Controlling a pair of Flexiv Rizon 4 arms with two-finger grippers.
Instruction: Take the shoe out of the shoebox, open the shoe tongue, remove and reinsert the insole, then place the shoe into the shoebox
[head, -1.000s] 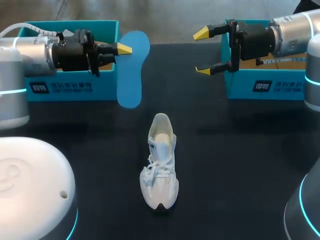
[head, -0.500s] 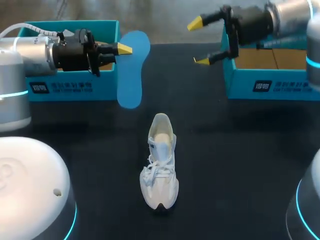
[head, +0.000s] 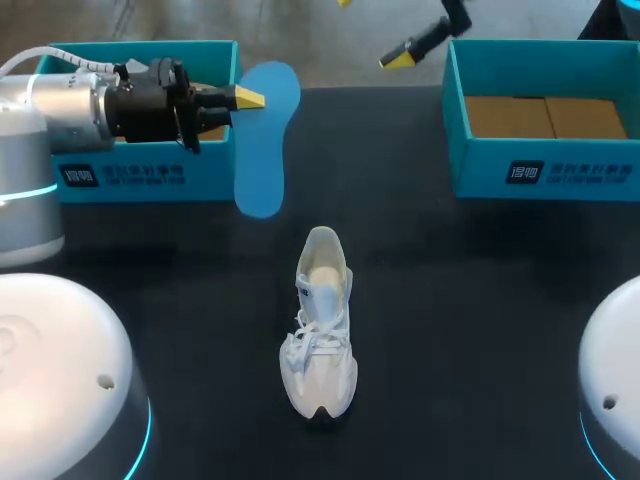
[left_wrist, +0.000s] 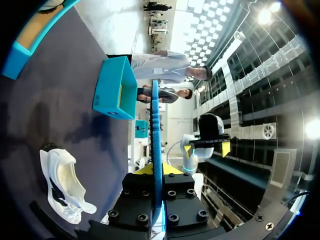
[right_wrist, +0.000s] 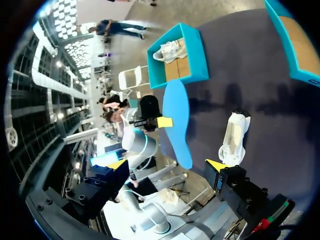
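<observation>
A white shoe (head: 320, 325) lies on the black table near the middle, toe toward me, its opening bare. My left gripper (head: 250, 98) is shut on the blue insole (head: 265, 140), held in the air in front of the left teal shoebox (head: 140, 175). In the left wrist view the insole (left_wrist: 155, 130) stands edge-on between the fingers, with the shoe (left_wrist: 62, 185) on the table below. My right gripper (head: 372, 30) hangs open and empty, high over the table's far edge. Its wrist view looks down on the insole (right_wrist: 176, 120) and the shoe (right_wrist: 235, 137).
The right teal shoebox (head: 545, 170) stands at the far right with only its cardboard floor showing. The left shoebox (right_wrist: 192, 55) holds a second white shoe (right_wrist: 170, 50). Bare black table surrounds the shoe on all sides.
My right arm has lifted up and back, its open gripper now near the far edge of the head view. The left arm, the insole and the shoe have not moved.
</observation>
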